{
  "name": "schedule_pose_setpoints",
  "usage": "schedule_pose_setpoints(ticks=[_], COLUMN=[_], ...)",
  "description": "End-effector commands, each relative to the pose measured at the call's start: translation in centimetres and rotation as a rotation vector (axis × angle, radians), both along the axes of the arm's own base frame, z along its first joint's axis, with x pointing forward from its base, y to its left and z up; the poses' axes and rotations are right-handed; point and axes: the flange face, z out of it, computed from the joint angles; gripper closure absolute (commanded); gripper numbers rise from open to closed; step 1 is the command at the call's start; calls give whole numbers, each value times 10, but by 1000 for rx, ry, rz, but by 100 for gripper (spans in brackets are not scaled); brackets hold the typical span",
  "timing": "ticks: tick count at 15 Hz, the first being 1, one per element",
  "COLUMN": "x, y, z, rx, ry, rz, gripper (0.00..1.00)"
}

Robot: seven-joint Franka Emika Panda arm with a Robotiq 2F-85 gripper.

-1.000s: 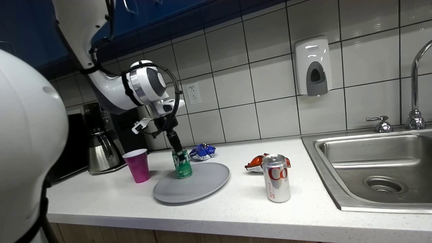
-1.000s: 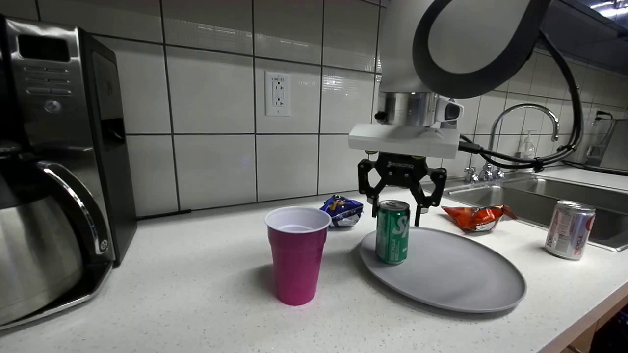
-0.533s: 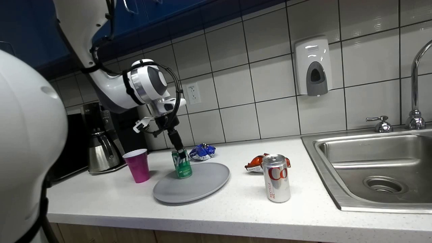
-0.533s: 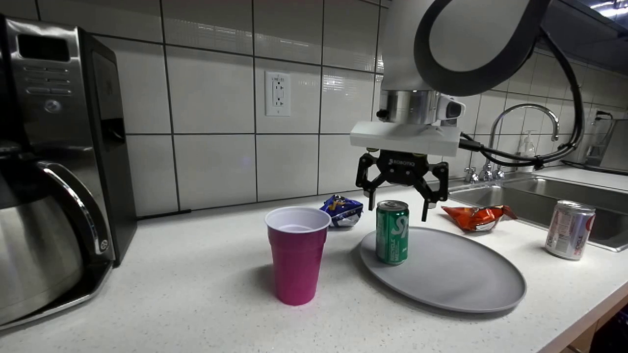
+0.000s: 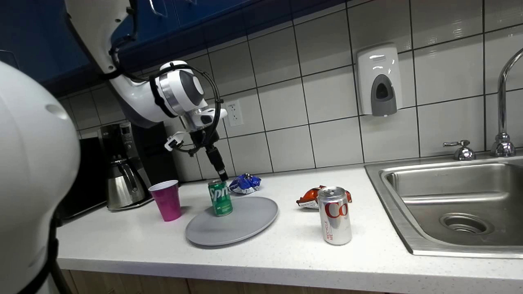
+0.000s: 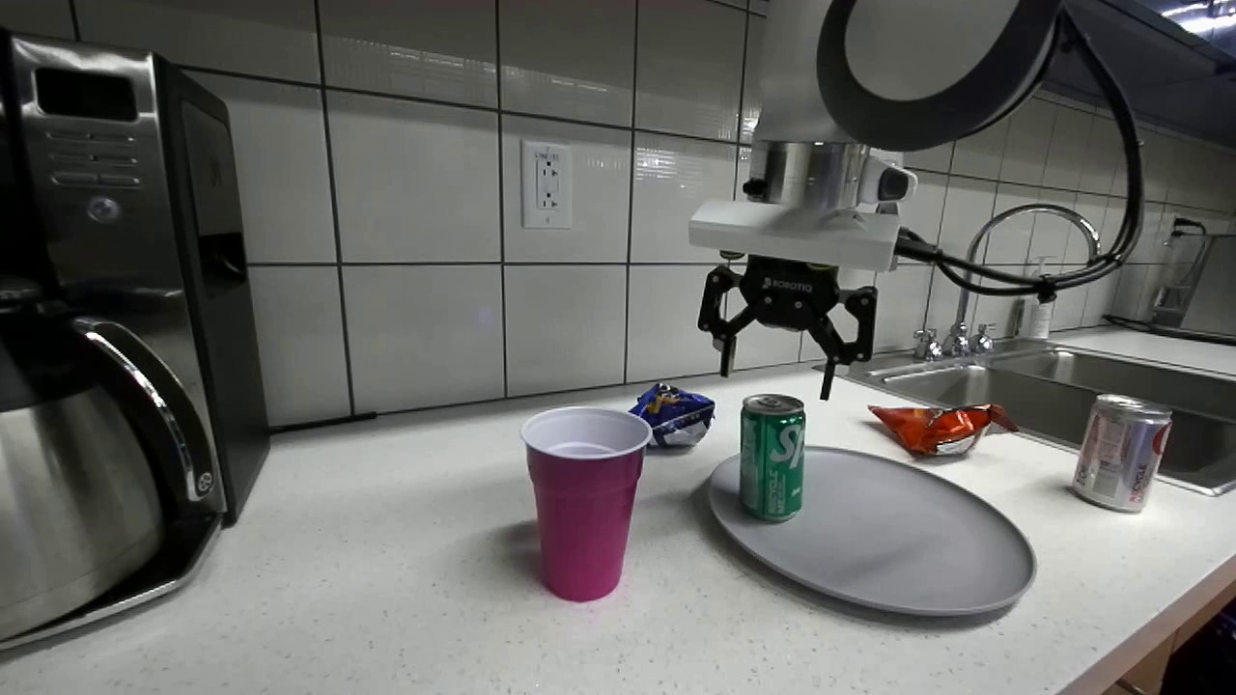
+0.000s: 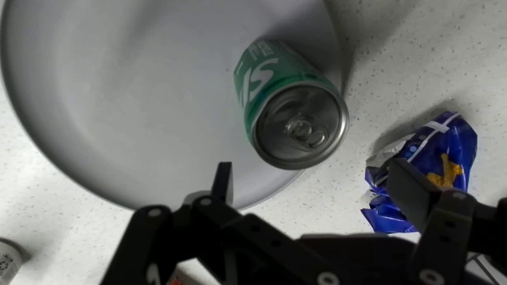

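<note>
My gripper (image 6: 776,386) stands open above a green Sprite can (image 6: 772,458), with nothing between its fingers. The can is upright near the edge of a round grey plate (image 6: 917,550) and shows in all views. In the wrist view the can's top (image 7: 301,126) lies ahead of the fingertips, apart from them. One of the fingers (image 7: 223,182) appears over the plate's edge. The opposite one covers part of a crumpled blue snack bag (image 7: 447,146), which lies on the counter behind the plate.
A magenta cup (image 6: 584,512) stands beside the plate, near the coffee maker (image 6: 116,241). Across the plate are an orange snack bag (image 6: 932,430) and a silver Coke can (image 5: 335,218), close to the sink's rim (image 5: 392,206). Tiled wall (image 5: 331,139) runs behind the counter.
The fingers, lower and around the can's top a second ago, have spread wider and risen clear above it. The can has stayed in place on the plate.
</note>
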Motion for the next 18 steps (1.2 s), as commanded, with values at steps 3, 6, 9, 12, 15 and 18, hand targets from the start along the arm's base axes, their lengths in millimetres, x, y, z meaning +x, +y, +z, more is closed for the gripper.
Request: schedule_pose_setpoints(ticks=[3, 6, 9, 12, 15, 18], x=[2, -1, -7, -13, -25, -37], y=[-25, -38, -49, -57, -70, -82], z=[28, 35, 38, 38, 32, 24], rx=[-10, -14, -19, -21, -17, -17], ry=[-40, -48, -47, -39, -21, 2], rz=[-30, -57, -74, -98, -134, -172], gripper=[0, 0, 0, 0, 0, 0])
